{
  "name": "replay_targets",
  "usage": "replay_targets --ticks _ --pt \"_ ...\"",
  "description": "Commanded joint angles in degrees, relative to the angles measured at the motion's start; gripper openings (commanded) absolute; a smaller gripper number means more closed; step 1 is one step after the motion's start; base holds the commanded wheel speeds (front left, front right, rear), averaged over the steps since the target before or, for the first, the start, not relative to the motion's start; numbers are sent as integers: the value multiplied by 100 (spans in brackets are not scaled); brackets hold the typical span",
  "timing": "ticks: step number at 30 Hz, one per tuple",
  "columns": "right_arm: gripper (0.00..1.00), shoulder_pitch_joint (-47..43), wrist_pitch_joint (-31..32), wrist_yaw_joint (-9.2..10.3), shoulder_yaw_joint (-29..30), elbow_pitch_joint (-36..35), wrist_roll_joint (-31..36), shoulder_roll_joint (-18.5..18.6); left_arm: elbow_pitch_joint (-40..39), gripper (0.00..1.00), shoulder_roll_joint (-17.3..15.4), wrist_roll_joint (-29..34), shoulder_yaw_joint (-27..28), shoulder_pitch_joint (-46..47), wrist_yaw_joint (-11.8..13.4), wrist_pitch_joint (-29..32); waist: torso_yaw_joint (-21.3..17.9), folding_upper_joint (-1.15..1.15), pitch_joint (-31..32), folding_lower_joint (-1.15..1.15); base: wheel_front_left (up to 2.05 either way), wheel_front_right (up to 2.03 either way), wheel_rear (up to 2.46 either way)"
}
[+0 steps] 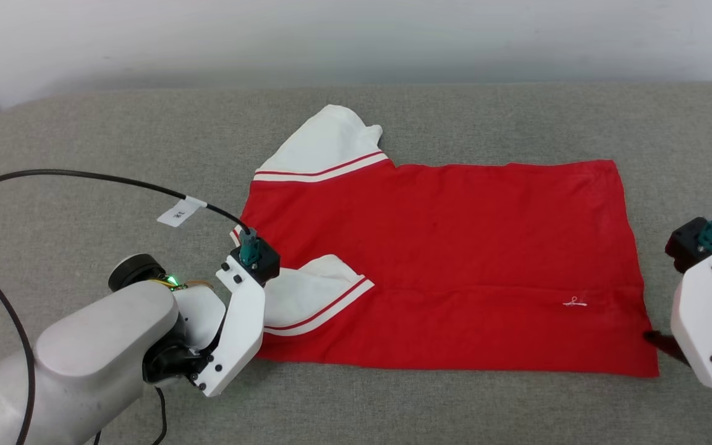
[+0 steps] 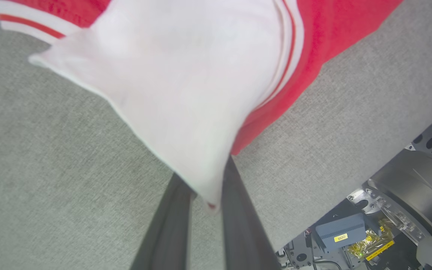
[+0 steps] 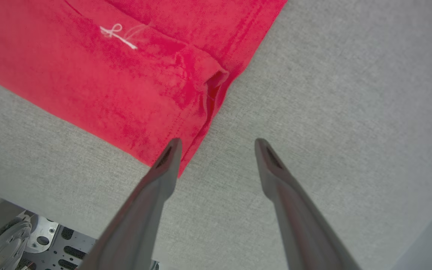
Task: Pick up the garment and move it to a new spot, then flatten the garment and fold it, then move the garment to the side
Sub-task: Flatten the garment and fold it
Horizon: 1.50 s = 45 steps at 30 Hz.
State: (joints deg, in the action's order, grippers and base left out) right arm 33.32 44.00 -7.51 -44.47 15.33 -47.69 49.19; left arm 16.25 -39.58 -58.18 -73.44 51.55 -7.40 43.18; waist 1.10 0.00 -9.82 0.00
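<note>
Flattening of the garment (image 1: 455, 247) apparently done, mid-tabletop (image 1: 115, 123). Folding seemingly just begun: white sleeve tip (image 2: 201, 180) pinched tight between left fingers (image 2: 233, 187), toward tabletop's near left. Spread wide and empty by hem corner (image 3: 171, 150), near right: right fingers (image 3: 167, 165). Left to do: folds, shift aside.

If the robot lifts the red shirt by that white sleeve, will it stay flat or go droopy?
Probably droopy: the garment lies limp, with a fold at its hem corner. The sleeve pinched in the left gripper bends like soft cloth. It looks thin, so likely light, and may drag on the grey surface.
</note>
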Motion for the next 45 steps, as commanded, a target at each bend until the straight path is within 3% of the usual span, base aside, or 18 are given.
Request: replay_targets --ticks 1,8,12,13,21,26,33,37,40,41,42,43,45 --pt "100 -94 20 4 -31 69 -21 -82 -29 0 2 36 8 67 3 5 62 0 -84 0 0 0 0" --pt "100 -470 -175 4 -220 756 -195 -757 -66 0 62 122 5 131 3 -58 176 0 -293 0 0 0 0" --pt "99 -548 -297 3 -440 950 -264 -937 -27 0 66 158 4 59 3 -92 189 0 -310 0 0 0 0" --pt "0 -504 -360 4 -450 954 -288 -934 -9 0 67 149 4 23 3 -108 178 0 -285 0 0 0 0" --pt "0 -273 -850 4 -652 662 -349 -365 146 0 17 -29 2 -369 2 -290 28 0 281 0 0 0 0" --pt "0 -336 -1083 4 -801 282 -455 -30 13 0 -154 -124 2 -624 2 -335 -35 0 553 0 0 0 0" --pt "0 -875 -1241 6 -891 -374 -765 774 -504 0 -538 -189 4 -1272 3 -264 -30 0 719 0 0 0 0" --pt "0 -1103 -1222 7 -846 -411 -835 864 -562 0 -616 -151 4 -1482 3 -197 -50 0 688 0 0 0 0" --pt "0 -1278 -1164 8 -820 -295 -873 721 -517 0 -608 -149 5 -1600 3 -276 -67 0 632 0 0 0 0" --pt "10 -1302 -1166 7 -801 -246 -839 660 -479 66 -587 -151 6 -1593 3 -348 -69 0 616 0 0 0 0" --pt "35 -1316 -1186 7 -781 -193 -794 597 -443 100 -559 -129 21 -1570 3 -440 -68 0 604 0 0 0 0" --pt "100 -1334 -1207 7 -758 -125 -757 534 -409 100 -533 -122 17 -1561 3 -488 -65 0 601 0 0 0 0" --pt "100 -1355 -1284 6 -684 -46 -697 413 -406 100 -528 -76 18 -1487 2 -547 -54 0 616 0 0 0 0"
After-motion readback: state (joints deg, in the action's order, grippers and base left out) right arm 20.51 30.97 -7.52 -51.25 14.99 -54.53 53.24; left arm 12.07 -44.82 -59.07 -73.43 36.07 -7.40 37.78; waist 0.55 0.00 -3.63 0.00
